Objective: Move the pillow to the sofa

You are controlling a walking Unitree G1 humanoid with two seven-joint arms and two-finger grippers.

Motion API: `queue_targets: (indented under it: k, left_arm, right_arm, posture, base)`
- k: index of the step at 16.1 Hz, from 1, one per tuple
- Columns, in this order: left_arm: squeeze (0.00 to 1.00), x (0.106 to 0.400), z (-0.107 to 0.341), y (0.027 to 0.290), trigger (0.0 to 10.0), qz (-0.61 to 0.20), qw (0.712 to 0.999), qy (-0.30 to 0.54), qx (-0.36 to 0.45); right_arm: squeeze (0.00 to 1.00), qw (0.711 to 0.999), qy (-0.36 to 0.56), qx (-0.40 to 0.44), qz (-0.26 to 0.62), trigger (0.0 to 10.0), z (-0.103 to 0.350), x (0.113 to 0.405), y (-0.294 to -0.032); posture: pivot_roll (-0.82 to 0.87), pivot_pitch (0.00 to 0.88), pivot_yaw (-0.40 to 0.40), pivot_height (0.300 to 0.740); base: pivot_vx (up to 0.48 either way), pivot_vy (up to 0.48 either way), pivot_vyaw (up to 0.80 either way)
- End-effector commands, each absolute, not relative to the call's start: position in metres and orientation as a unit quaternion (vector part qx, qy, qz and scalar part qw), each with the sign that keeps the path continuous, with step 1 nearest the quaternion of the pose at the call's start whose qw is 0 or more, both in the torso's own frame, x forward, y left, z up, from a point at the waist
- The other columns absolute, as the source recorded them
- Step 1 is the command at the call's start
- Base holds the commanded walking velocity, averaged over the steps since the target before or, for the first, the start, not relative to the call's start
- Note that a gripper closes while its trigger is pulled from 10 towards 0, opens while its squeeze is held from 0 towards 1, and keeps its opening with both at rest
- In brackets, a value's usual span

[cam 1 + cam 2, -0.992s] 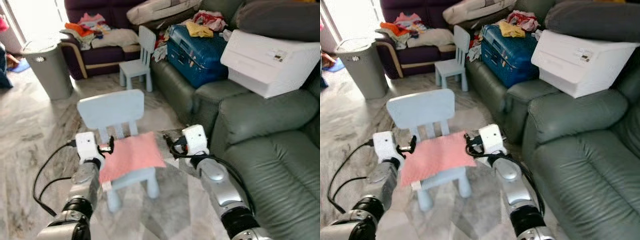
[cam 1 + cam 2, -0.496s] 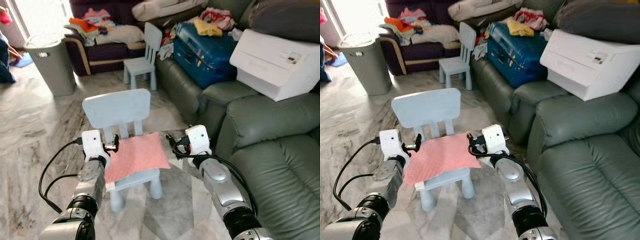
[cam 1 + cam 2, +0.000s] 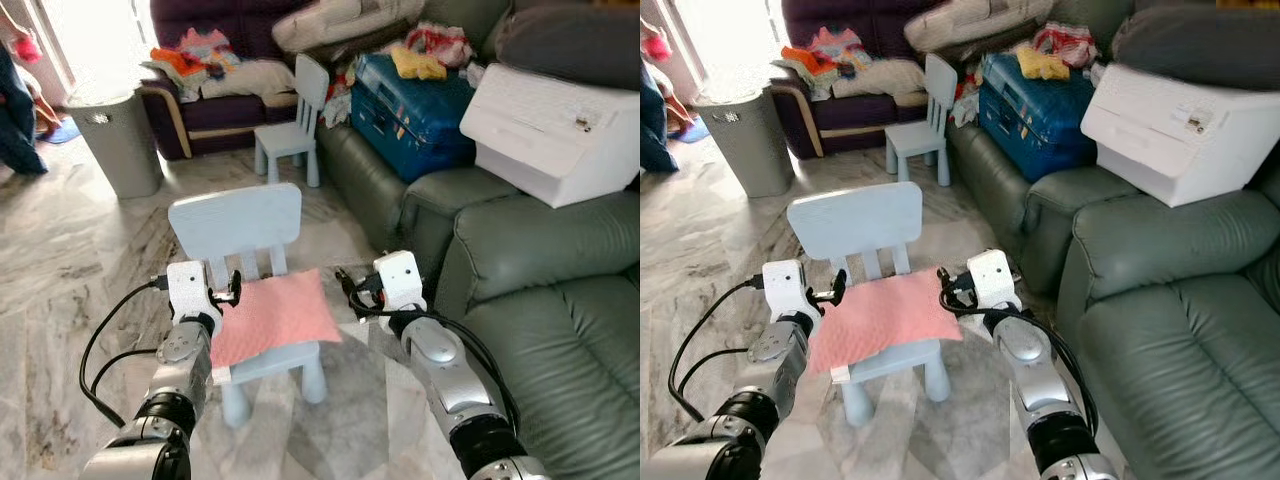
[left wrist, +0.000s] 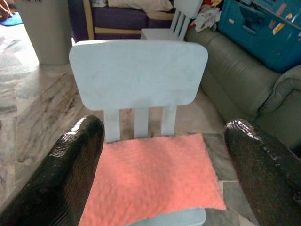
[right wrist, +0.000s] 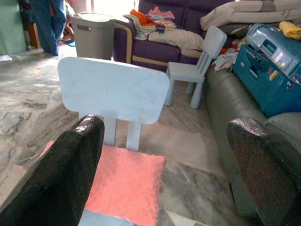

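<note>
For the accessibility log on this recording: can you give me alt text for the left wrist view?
A pink pillow lies on the seat of a small light-blue child's chair, seen between the left gripper's two open black fingers. Behind the chair are marble floor, a green sofa and a blue suitcase.

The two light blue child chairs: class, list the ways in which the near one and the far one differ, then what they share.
The near chair carries a pink pillow on its seat; the far chair has a bare seat. The near chair shows its backrest broad side on; the far chair is turned sideways. The near chair stands between the left gripper and right gripper; the far chair stands by the purple sofa. Both share colour and design.
</note>
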State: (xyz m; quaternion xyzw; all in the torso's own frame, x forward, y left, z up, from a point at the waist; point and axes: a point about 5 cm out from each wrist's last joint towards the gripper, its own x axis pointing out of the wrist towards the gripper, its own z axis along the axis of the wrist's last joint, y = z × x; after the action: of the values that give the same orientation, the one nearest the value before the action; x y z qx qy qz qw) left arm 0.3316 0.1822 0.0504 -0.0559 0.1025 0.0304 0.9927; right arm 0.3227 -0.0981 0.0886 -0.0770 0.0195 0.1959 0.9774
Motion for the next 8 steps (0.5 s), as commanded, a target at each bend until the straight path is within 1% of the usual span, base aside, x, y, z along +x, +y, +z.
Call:
queue_targets:
  k: [1, 8]
  left_arm:
    - [0.0, 0.3325, 0.052, 0.1831, 10.0, 0.032, 0.993, 0.099, -0.056]
    - [0.0, 0.3319, 0.0511, 0.1827, 10.0, 0.03, 0.993, 0.1, -0.061]
  right_arm:
    - [0.0, 0.976, 0.009, -0.079, 0.203, 10.0, 0.0941, 0.3249, -0.0959]
    - [0.0, 0.974, 0.008, -0.083, 0.209, 10.0, 0.0943, 0.3245, -0.0945]
  posture:
    - [-0.07, 0.0, 0.019, 0.74]
    - [-0.07, 0.0, 0.017, 0.74]
  base:
    - [0.375, 0.0, 0.0]
    - [0.387, 0.0, 0.0]
